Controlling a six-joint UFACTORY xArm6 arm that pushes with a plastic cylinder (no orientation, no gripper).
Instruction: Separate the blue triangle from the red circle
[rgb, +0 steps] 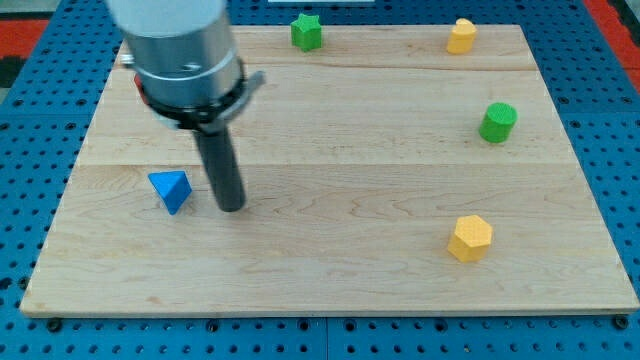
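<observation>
The blue triangle (170, 189) sits on the wooden bench (330, 260) toward the view's left, a little below the middle. My tip (232, 208) rests just to the triangle's right — near it, with a narrow strip of bare wood between them, so they look apart and not touching. The dark rod rises from the tip toward the view's top and joins the grey cylinder of the arm (180, 50), which covers the bench's upper left corner. There are no jaws to spread or press together on this tool; it is a plain rod and holds nothing.

A thin sliver of red shows at the arm's left edge, near the view's top left, but too little of it is seen to tell what it is.

The other blocks lie well apart from the triangle. A green star-like block (307, 32) stands at the top edge, a yellow block (461, 36) further right along that edge. A green cylinder (497, 122) sits on the right side, and a yellow hexagon (470, 238) lies below it — toward the view's bottom right.
</observation>
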